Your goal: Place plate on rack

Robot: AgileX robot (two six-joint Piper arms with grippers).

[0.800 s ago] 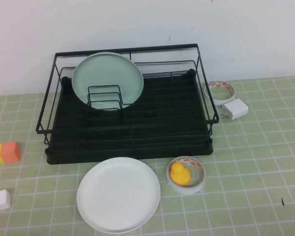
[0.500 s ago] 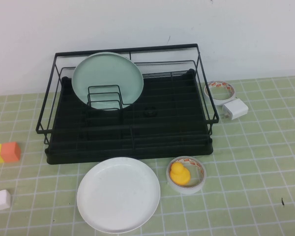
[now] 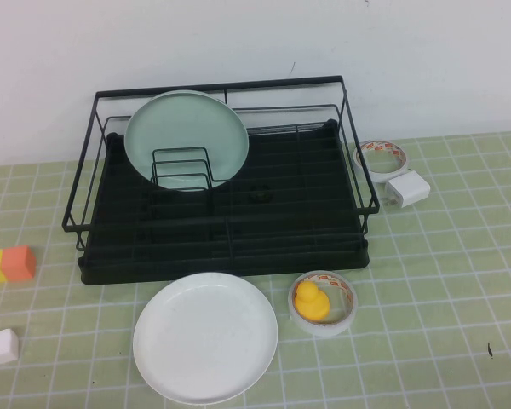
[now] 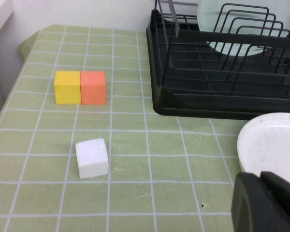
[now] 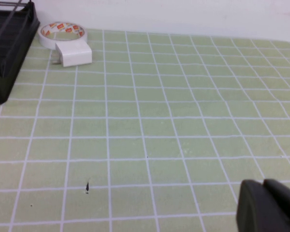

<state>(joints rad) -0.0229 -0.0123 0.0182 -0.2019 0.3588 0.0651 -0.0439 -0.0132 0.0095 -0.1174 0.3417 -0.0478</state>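
The white plate (image 3: 205, 337) lies flat on the green checked cloth just in front of the black wire rack (image 3: 221, 256); its edge also shows in the left wrist view (image 4: 275, 145). A mint-green plate (image 3: 186, 136) stands upright against the rack's wire dividers at its back left. Neither arm appears in the high view. My left gripper (image 4: 262, 180) is shut, empty, hovering near the white plate's left rim. My right gripper (image 5: 263, 186) is shut, empty, over bare cloth to the right of the rack (image 5: 9, 48).
A tape roll holding a yellow duck (image 3: 322, 302) sits right of the white plate. Another tape roll (image 3: 381, 157) and a white charger (image 3: 407, 189) lie right of the rack. A yellow-and-orange block (image 3: 8, 264) and a white cube (image 3: 1, 346) lie at left.
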